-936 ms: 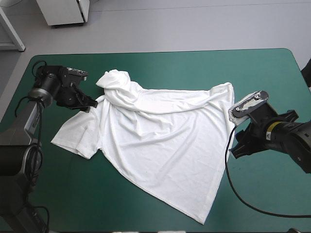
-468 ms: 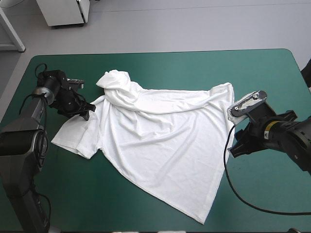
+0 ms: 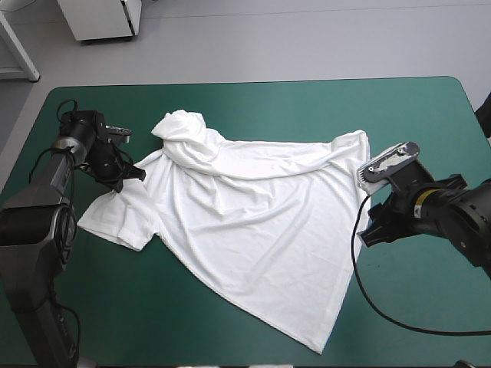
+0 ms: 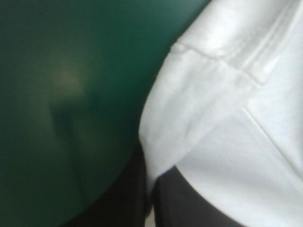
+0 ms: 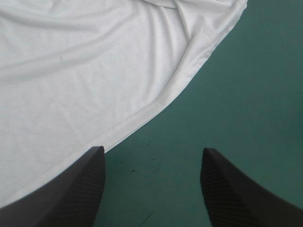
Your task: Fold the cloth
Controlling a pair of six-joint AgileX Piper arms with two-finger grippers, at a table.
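At ten o'clock on the counter (image 3: 115,307), the left gripper (image 4: 150,189) is clamped on the T-shirt (image 3: 253,222) by its sleeve, with cloth pinched between the black fingers. The T-shirt lies spread but skewed across the middle, bunched toward eleven o'clock, one hem corner at five. No fold looks made yet, so most of the task remains. At three o'clock the right gripper (image 5: 152,150) stands apart, empty, just beside the shirt's edge. Bare teal-green cover at six and twelve leaves room for moving.

Grey floor (image 3: 307,38), white cabinet (image 3: 103,19) beyond teal-green table (image 3: 153,307)
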